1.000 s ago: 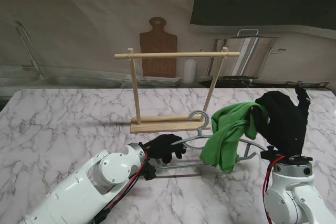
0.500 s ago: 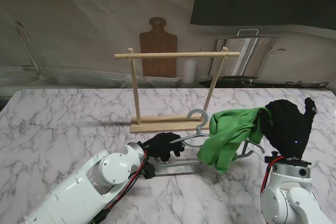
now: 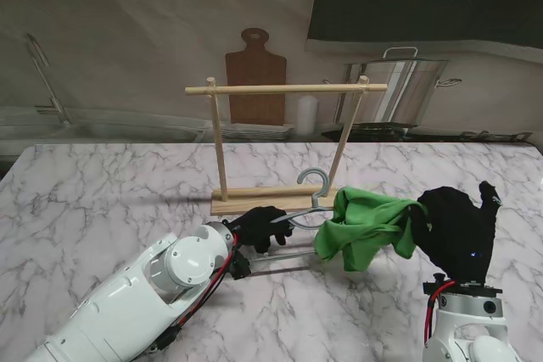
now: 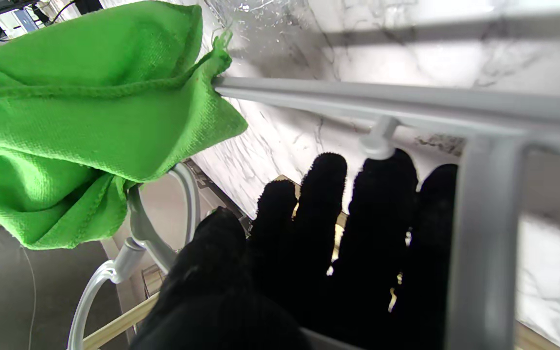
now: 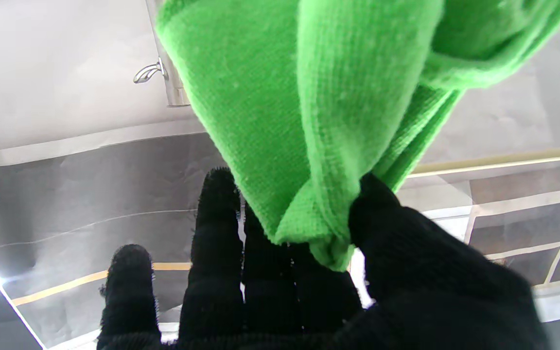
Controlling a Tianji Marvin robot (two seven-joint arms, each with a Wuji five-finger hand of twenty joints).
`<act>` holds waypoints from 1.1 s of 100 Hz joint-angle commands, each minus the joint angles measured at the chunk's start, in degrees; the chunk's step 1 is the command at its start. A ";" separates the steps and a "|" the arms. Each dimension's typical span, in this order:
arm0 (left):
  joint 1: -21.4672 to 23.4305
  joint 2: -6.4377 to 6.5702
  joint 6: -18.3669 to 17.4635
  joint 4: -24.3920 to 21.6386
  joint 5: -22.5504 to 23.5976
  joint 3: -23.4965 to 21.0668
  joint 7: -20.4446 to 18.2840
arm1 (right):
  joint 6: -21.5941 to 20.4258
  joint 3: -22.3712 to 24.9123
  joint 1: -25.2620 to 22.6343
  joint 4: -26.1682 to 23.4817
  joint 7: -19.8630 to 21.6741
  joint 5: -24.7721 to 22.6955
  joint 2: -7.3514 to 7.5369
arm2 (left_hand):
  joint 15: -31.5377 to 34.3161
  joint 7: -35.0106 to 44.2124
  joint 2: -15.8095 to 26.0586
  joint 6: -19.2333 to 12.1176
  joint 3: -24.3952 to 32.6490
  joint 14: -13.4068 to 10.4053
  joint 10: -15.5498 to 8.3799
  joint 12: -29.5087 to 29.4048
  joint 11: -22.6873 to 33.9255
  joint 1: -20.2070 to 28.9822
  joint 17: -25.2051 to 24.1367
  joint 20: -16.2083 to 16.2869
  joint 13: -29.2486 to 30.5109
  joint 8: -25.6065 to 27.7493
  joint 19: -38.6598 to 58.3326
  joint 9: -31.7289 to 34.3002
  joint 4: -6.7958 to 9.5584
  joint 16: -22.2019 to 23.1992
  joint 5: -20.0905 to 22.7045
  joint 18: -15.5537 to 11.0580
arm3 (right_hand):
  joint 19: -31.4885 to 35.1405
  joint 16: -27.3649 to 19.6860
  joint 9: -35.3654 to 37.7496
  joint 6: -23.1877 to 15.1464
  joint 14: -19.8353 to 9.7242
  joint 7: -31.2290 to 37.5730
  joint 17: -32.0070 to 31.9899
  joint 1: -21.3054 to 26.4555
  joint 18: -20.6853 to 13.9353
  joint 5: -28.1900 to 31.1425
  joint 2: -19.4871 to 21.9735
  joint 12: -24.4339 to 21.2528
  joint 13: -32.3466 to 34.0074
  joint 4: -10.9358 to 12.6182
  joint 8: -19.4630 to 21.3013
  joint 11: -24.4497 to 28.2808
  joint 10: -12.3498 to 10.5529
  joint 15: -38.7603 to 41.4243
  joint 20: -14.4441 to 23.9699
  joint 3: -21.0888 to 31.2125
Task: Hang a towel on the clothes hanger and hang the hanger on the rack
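Towel pinched in right hand; left hand grips hanger.

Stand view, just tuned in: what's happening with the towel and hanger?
The left hand grips the grey hanger by its left side, just in front of the wooden rack. The right hand pinches the green towel, which lies bunched over the hanger's right side. Nothing hangs on the rack yet.
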 commanded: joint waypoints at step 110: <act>-1.21 -2.21 5.33 1.06 -7.13 0.16 0.20 | 6.93 0.35 -4.71 -9.69 26.72 -0.54 2.13 | -1.55 -2.43 5.77 0.41 -1.00 3.84 2.67 -2.13 -2.05 4.27 0.69 -1.06 0.89 2.38 17.77 0.86 -0.62 -2.40 -0.25 2.45 | 2.97 1.99 2.66 0.77 2.19 0.95 0.41 3.19 -0.42 4.08 -0.49 2.27 2.90 2.53 0.05 -1.94 2.96 2.40 3.54 5.06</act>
